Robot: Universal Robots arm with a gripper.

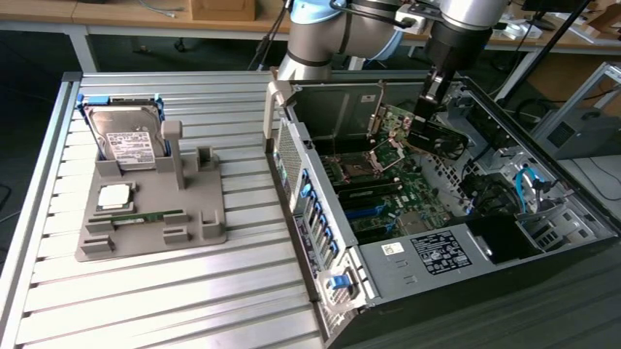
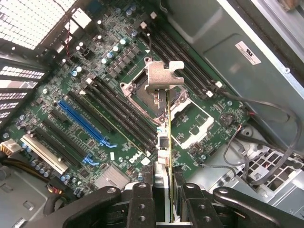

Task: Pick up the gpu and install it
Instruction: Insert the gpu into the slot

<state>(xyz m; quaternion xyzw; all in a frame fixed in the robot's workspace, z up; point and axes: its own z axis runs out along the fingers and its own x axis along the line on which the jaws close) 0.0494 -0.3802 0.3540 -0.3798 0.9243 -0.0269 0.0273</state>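
in the exterior view, the gripper (image 1: pixel 427 109) hung inside the open computer case (image 1: pixel 335 102), towards the exterior view's right, clenched on the gpu (image 1: pixel 438 139), which sat clear above the motherboard (image 1: pixel 388 190). in the wrist view, the fingers (image 2: pixel 141 199) pinched the card edge-on, its silvery bracket (image 2: pixel 161 78) over the cpu socket (image 2: pixel 137 95), the long blue slot (image 2: pixel 83 121) well apart. lowered from there, it would likely miss the slot, or the bracket would snag the socket.

The gpu (image 1: pixel 441 142) is dark with a silvery bracket (image 2: pixel 164 78), the motherboard (image 2: pixel 199 123) green (1 long slot (image 2: pixel 83 121) blue).
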